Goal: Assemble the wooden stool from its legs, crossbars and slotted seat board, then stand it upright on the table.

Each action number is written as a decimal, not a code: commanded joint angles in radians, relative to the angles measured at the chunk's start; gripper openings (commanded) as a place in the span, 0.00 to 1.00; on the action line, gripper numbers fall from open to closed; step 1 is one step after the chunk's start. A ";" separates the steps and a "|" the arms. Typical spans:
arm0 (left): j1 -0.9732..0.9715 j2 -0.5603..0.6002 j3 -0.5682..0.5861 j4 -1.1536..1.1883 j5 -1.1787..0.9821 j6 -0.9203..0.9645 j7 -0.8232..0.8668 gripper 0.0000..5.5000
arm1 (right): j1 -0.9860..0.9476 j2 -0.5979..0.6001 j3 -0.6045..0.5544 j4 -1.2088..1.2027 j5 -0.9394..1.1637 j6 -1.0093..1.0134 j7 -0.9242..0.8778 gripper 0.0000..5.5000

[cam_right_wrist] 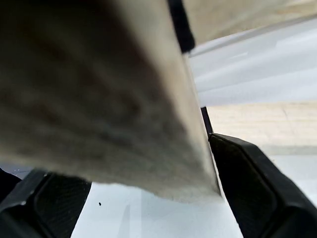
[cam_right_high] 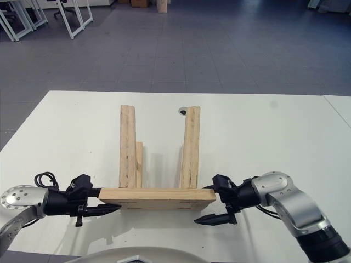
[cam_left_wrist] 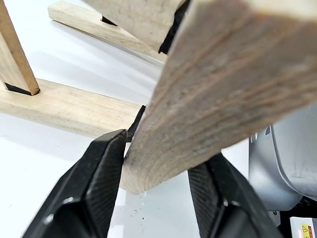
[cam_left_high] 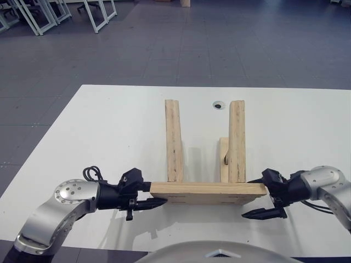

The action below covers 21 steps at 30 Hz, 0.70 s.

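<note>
**White table, stool on its side**

Seat board lies nearest me, legs pointing away. L gripper clamps the board's left end — R gripper straddles the right end, fingers spread, lower one clear of wood.

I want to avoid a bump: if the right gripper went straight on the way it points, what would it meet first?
The seat board: its end already sits inside the open right gripper, so it would probably soon butt against the gripper's base.
</note>
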 commanded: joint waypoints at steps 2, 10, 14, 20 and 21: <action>-0.019 0.008 0.020 -0.013 -0.066 0.026 -0.016 0.34 | -0.006 0.007 0.015 0.034 -0.032 -0.020 -0.008 0.67; 0.004 0.019 0.012 -0.001 -0.071 0.022 -0.039 0.33 | -0.114 -0.006 -0.037 -0.007 0.082 0.144 -0.002 0.43; 0.009 0.035 0.023 0.019 -0.070 0.011 -0.065 0.31 | -0.178 -0.027 -0.071 -0.081 0.206 0.286 0.020 0.35; -0.034 0.033 0.060 0.044 -0.121 0.013 -0.076 0.29 | -0.197 -0.063 -0.080 -0.103 0.260 0.391 0.034 0.33; -0.059 0.038 0.072 0.044 -0.151 0.051 -0.060 0.29 | -0.198 -0.081 -0.076 -0.121 0.282 0.436 0.034 0.33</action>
